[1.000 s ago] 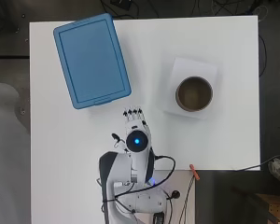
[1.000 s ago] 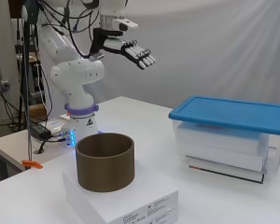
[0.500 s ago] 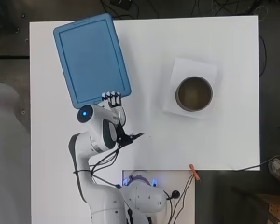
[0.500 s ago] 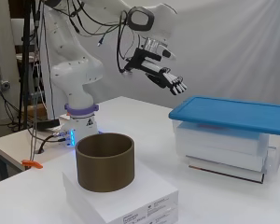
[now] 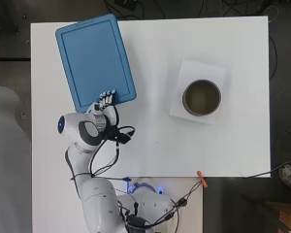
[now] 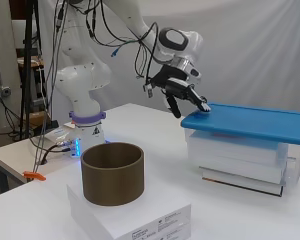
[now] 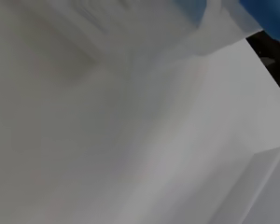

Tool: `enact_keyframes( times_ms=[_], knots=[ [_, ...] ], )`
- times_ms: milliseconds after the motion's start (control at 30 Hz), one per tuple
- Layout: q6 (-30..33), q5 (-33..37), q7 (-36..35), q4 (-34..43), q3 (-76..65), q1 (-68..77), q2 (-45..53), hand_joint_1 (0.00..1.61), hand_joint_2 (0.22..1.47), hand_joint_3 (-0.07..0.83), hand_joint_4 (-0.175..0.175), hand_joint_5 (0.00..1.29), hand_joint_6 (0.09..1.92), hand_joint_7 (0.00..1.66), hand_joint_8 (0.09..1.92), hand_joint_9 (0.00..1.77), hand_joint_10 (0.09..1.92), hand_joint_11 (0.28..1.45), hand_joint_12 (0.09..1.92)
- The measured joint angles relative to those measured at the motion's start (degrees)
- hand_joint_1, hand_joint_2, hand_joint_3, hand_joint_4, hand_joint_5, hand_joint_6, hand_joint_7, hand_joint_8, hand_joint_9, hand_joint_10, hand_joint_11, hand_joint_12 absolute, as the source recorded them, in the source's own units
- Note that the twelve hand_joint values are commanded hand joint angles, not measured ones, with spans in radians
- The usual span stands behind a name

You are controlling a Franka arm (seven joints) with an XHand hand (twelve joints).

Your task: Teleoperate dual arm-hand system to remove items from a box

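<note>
The box (image 5: 94,60) sits well left of the cylinder (image 5: 202,97) on the table (image 5: 150,141).

Colours on the white table (image 5: 150,145)
Lid (image 5: 94,58) plain blue over a clear box (image 6: 240,155); brown cylinder (image 5: 202,97) on a white carton (image 6: 135,215); hand (image 6: 182,90) black and white.

The overhead camera looks straight down on the whole white worktop (image 5: 155,145), with the arm's base at the bottom edge. The side camera stands low beside the worktop (image 6: 160,145) and faces across it, arm at left, nearer than the overhead. Both views share the blue lid (image 5: 94,60) (image 6: 250,122), the hand (image 5: 104,108) (image 6: 182,92) and the brown cylinder (image 5: 202,97) (image 6: 112,172). The wrist camera sits well above the worktop (image 7: 107,154); a blue corner (image 7: 261,11) shows at its edge.
</note>
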Motion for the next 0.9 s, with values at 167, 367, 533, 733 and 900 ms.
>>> enact_keyframes(
  times_ms=[167, 367, 533, 733, 900],
  knots=[
    [-2.48, -1.55, 5.39, 3.84, 1.15, -0.27, 2.55, 0.30, 0.99, -0.002, -0.080, 0.09, 0.09, 0.19, 0.09, 0.26, 0.09, 0.39, 0.09],
    [-5.09, 0.31, 4.00, 8.65, -1.36, -0.65, 6.00, 0.27, 1.00, 0.001, -0.110, 0.09, 0.09, 0.21, 0.09, 0.27, 0.09, 0.39, 0.09],
    [-1.85, 0.81, 0.61, 5.62, -3.06, -0.26, 6.77, 0.34, 1.04, 0.006, -0.103, 0.18, 0.09, 0.24, 0.09, 0.32, 0.09, 0.41, 0.09],
    [23.03, 11.45, -25.59, -1.02, -13.81, 1.86, 0.68, 1.11, 1.17, 0.006, -0.120, 0.61, 1.22, 0.75, 0.69, 0.82, 0.71, 0.63, 0.09],
    [38.60, 26.67, -57.13, -7.78, -23.91, 3.62, -2.88, 0.95, 1.29, 0.001, 0.028, 0.64, 1.50, 0.82, 0.24, 0.92, 0.09, 0.62, 0.09]
  ],
)
